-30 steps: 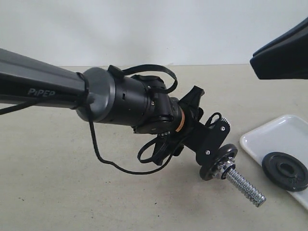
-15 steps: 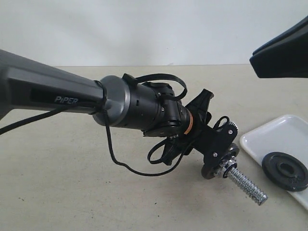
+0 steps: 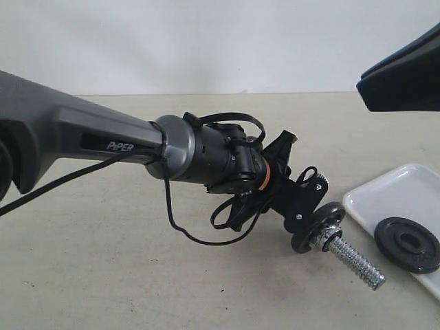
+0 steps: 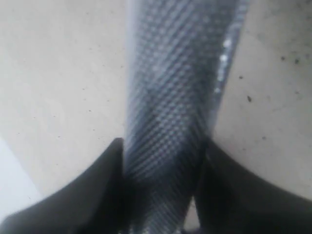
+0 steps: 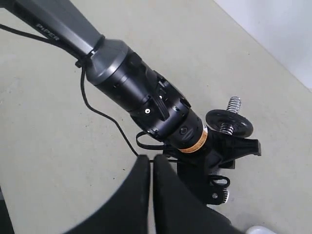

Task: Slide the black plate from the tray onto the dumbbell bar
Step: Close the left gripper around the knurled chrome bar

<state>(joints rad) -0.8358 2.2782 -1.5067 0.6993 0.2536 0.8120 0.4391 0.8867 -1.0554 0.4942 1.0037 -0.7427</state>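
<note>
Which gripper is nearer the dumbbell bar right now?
Left. The left gripper is closing on the dumbbell bar; the right gripper hangs shut higher up, well apart from it.

The black plate (image 3: 407, 245) lies flat on the white tray (image 3: 393, 191), apart from the dumbbell bar (image 3: 354, 260).

"PiPER" on the left arm (image 3: 89, 134)

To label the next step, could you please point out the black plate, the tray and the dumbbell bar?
black plate (image 3: 392, 249), exterior view, flat face beside its centre hole.
tray (image 3: 399, 194), exterior view, bare white floor.
dumbbell bar (image 3: 356, 263), exterior view, threaded end.
</note>
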